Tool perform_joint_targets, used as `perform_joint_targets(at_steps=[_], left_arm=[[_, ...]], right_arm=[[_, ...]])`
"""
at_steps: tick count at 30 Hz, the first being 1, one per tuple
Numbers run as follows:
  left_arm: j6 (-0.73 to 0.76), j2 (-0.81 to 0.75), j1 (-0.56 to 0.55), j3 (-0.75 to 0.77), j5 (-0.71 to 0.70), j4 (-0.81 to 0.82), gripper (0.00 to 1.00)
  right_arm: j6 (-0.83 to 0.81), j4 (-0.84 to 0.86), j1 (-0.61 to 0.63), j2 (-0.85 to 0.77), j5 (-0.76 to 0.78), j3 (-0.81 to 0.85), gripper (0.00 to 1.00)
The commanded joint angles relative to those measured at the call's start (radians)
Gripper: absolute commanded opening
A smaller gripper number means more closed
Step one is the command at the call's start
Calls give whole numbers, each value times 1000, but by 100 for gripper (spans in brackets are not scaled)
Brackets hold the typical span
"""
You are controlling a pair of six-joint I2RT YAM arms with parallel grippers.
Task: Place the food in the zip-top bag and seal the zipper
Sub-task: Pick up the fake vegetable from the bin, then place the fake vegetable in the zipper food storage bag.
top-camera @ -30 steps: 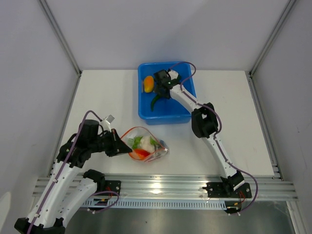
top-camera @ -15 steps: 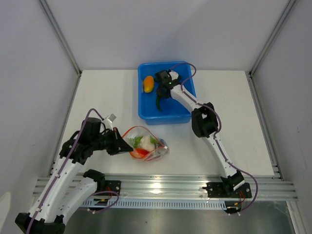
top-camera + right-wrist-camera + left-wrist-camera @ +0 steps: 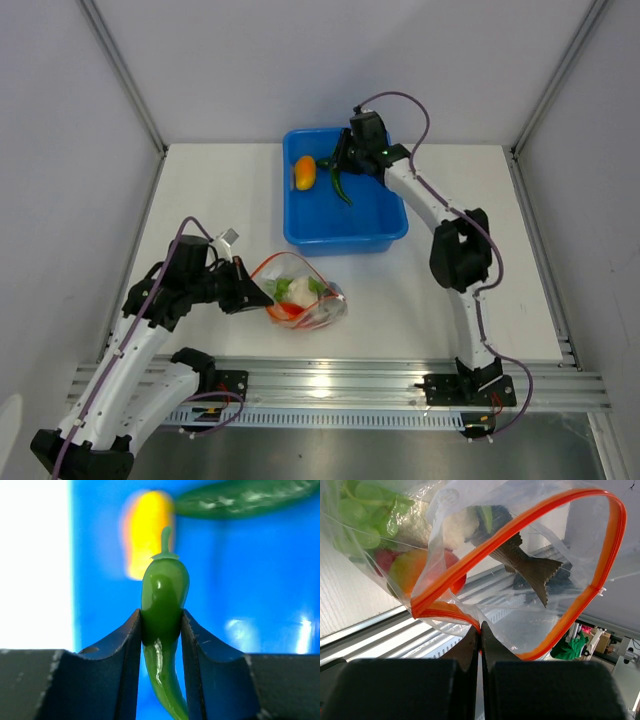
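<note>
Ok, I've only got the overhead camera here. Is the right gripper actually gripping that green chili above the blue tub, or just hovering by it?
Observer: Gripping it. The right wrist view shows the right gripper closed on the green chili at its thick upper half, with the stem end sticking out past the fingertips.
Operator: Anything under that arm that I can't see?
Observer: Yes. A second green chili shows, blurred, in the blue tub behind the held one.
Operator: And where exactly does the left side have the bag?
Observer: The left gripper is shut on the zip-top bag at its mouth edge, right on the zipper.
</note>
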Motion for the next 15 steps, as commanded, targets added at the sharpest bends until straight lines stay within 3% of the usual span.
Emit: perform_joint_targets(at_steps=[1,5,15], left_arm=[[-5,12,7,55,-10,-5,1],[-15,30,7,60,-4,-3,0],[-46,46,7,83,12,20,1]], right_arm=[[-93,195,13,-240,-253,-156,0],[-126,312,31,-416,-376,-345,0],[-280,321,221,-732,-616,-578,0]])
